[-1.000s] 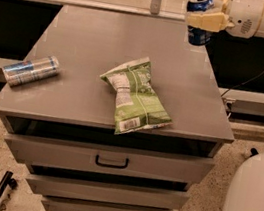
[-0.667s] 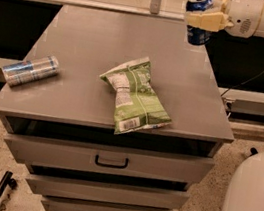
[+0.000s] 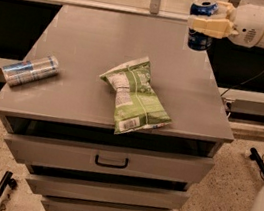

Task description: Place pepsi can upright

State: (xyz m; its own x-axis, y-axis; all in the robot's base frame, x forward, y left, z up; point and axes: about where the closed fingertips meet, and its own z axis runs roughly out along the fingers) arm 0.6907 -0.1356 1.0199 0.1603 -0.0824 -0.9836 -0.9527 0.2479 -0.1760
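The pepsi can [image 3: 198, 39] is dark blue with white markings and a silver top. It stands upright, held above the far right corner of the grey cabinet top [image 3: 98, 35]. My gripper [image 3: 205, 23] comes in from the right on a white arm and is shut on the can, with a cream finger [image 3: 212, 26] across its middle. The can's base is clear of the top.
A green chip bag [image 3: 134, 96] lies in the middle of the top near the front. A slim silver and light-blue can [image 3: 30, 70] lies on its side at the left edge. Drawers with a black handle [image 3: 111, 161] are below. A railing runs behind.
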